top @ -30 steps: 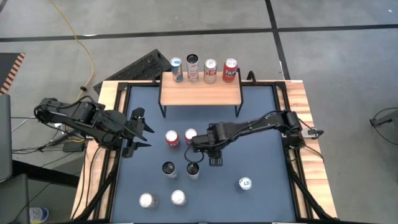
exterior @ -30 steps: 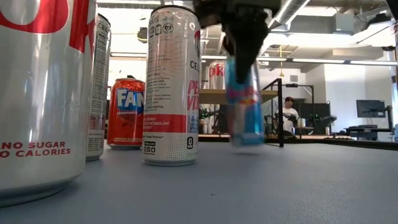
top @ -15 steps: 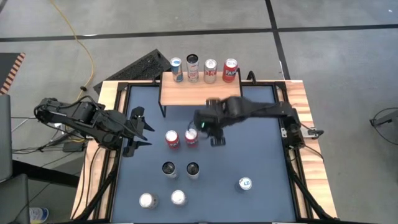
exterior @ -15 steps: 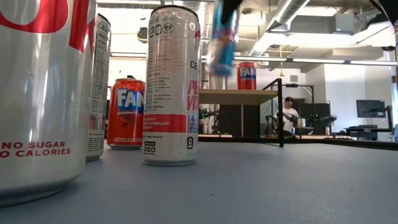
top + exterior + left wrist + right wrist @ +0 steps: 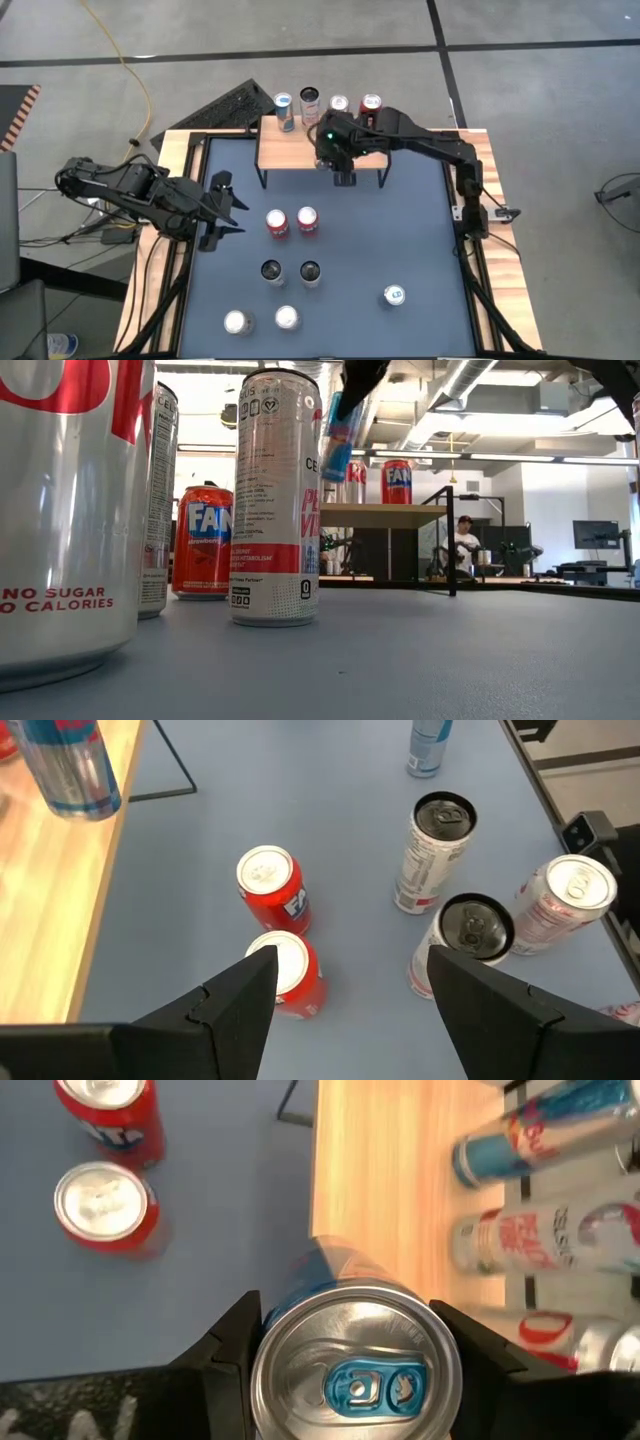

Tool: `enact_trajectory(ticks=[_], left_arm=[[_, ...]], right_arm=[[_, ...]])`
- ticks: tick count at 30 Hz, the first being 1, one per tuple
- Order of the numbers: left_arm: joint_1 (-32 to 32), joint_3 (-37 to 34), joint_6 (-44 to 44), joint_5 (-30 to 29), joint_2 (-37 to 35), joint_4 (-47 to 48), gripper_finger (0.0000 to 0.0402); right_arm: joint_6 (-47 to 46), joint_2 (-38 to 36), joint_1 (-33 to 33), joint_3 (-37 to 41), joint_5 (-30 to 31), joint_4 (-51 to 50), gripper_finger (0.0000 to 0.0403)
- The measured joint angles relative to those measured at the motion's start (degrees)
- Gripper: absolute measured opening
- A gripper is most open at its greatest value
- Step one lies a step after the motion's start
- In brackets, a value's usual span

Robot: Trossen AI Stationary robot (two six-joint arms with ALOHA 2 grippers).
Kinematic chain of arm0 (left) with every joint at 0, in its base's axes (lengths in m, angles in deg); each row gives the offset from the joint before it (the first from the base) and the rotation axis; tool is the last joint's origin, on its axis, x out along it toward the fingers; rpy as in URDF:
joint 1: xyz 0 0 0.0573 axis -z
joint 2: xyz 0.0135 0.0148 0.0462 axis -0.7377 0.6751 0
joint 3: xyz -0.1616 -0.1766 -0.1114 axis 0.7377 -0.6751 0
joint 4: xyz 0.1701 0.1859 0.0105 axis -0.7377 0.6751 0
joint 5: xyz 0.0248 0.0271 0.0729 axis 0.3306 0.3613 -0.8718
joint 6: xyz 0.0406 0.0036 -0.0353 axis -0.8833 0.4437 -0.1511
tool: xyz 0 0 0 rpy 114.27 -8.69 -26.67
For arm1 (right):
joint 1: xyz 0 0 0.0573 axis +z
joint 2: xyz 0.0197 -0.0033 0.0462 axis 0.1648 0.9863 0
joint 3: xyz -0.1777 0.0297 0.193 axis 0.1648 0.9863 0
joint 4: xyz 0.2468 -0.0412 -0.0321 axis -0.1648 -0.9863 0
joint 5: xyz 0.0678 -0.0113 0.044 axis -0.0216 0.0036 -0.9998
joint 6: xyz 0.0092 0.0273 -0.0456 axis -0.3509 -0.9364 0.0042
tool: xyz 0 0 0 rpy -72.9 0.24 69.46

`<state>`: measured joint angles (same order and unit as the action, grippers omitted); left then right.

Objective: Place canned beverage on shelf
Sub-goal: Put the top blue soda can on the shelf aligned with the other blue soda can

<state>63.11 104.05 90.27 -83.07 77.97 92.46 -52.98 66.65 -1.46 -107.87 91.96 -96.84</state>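
From above, the right gripper (image 5: 341,160) and its arm cover most of the can they carry, so only its silver end can be seen there. The right wrist view shows it plainly: a blue can (image 5: 355,1365) clamped between the two dark fingers (image 5: 228,1348), its silver top and blue tab facing the camera. In the low view the same can (image 5: 340,435) hangs tilted in the air, its upper end cut off by the gripper. It is over the front edge of the shelf (image 5: 322,148), not yet set down on the wooden top.

The shelf stands at the far edge of the table (image 5: 420,230). Along its back edge stand four cans: a blue one (image 5: 284,111), a dark-topped slim one (image 5: 309,107), a silver one (image 5: 338,105) and a red one (image 5: 371,104); the last two are partly covered by the arm.

On the table there are seven more cans, all upright: two red ones (image 5: 277,223) near the middle, two dark-topped ones (image 5: 271,271) nearer the front, two silver-topped ones (image 5: 236,322) by the front edge, and a blue-topped one (image 5: 394,295) towards the right. Their labels are probably too small to read from above.

The left gripper (image 5: 226,207) waits near the left edge of the table, fingers apart and holding nothing.
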Motion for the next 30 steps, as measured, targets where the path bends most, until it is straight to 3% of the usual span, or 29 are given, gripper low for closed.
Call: enact_trajectory(ticks=[14,30], left_arm=[[0.0,0.0,-0.2,-0.3,0.0,-0.3,0.0249],[0.0,0.0,-1.5,-3.1,0.0,-0.3,0.0249]], right_arm=[[5.0,0.2,-8.0,0.0,-5.7,-1.2,0.0202],[8.9,1.1,-11.2,0.0,-9.4,-2.9,0.0203]])
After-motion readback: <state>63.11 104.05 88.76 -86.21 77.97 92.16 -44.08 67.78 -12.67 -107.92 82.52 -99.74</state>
